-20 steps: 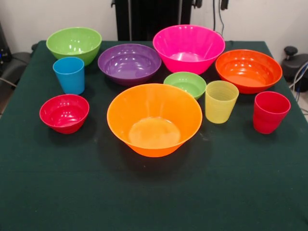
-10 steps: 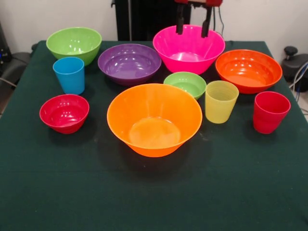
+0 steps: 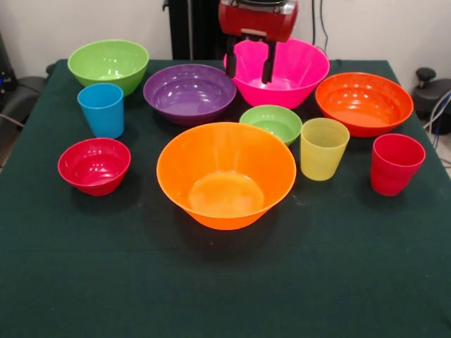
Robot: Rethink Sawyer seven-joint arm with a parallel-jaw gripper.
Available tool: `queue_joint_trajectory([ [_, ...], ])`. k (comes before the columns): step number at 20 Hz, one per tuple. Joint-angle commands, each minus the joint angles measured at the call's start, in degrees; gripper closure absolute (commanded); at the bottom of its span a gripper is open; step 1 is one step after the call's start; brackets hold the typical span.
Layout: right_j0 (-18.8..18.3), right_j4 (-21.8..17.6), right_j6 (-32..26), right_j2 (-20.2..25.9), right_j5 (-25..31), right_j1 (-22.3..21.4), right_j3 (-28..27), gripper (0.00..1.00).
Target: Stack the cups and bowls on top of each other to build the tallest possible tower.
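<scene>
Going left to right across the table (image 3: 70,282), we find the small red bowl (image 3: 94,165) nearest us at the left, the blue cup (image 3: 101,110) just behind it, and the lime green bowl (image 3: 108,65) at the back corner. The purple bowl (image 3: 189,92) sits next along the back row, with the big orange bowl (image 3: 225,174) in front of it at the centre. The small green bowl (image 3: 271,124) stands between the orange bowl and the pink bowl (image 3: 292,74). Then come the yellow-green cup (image 3: 323,148), the red-orange bowl (image 3: 363,103) and the red cup (image 3: 395,164) at the far right.

Nothing is nested or stacked; every piece stands apart on the cloth, so no tower exists yet.

The gripper (image 3: 249,69) hangs over the left part of the pink bowl, its two fingers (image 3: 230,62) spread apart and holding nothing. From this single angle we cannot be sure whether the tips are above the rim or already inside the bowl.

We judge the first pick is at hand. To do it well, we would straddle one wall of the chosen piece with the spread fingers, come down straight, and close firmly on the rim, since glossy plastic may slip. The neighbours stand close, so a clean vertical lift should avoid knocking them.
</scene>
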Motion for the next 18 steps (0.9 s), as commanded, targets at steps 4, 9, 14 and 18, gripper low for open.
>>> queue_joint_trajectory([
  [4,-8.4,-5.7,-12.3,8.2,15.2,-2.0,-5.5,0.00],
  [9,-12.0,-6.1,-14.8,10.8,23.3,-4.6,-8.2,0.00],
  [14,-16.7,-7.1,-18.5,14.1,28.8,-7.4,-9.3,0.00],
  [18,-20.6,-9.2,-20.5,16.6,27.1,-6.8,-8.6,0.00],
])
